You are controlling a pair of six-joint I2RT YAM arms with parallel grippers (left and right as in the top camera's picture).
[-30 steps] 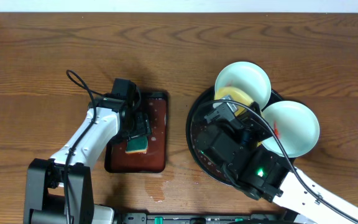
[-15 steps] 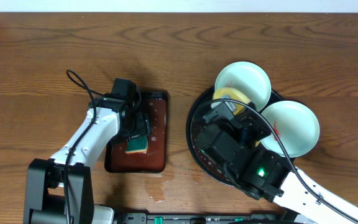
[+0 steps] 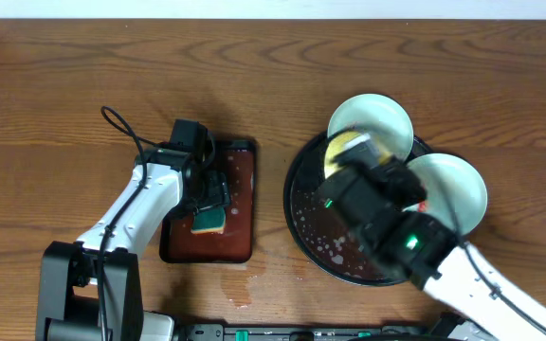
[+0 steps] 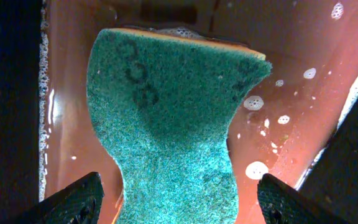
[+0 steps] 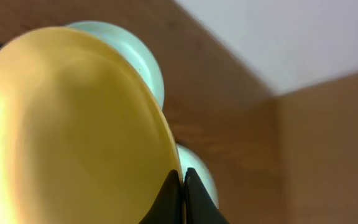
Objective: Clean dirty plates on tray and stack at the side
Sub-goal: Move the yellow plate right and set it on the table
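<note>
Plate (image 5: 73, 124), yellow, lifted by right end effector (image 5: 183, 190)

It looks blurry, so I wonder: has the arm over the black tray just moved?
Yes. The right gripper, shut on the yellow plate, and its arm have shifted right across the black tray, uncovering more of its wet left half.

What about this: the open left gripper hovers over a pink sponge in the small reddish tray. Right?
No, the sponge is green, not pink; the left wrist view shows it. The open left gripper does hover over it in the small reddish tray.
</note>
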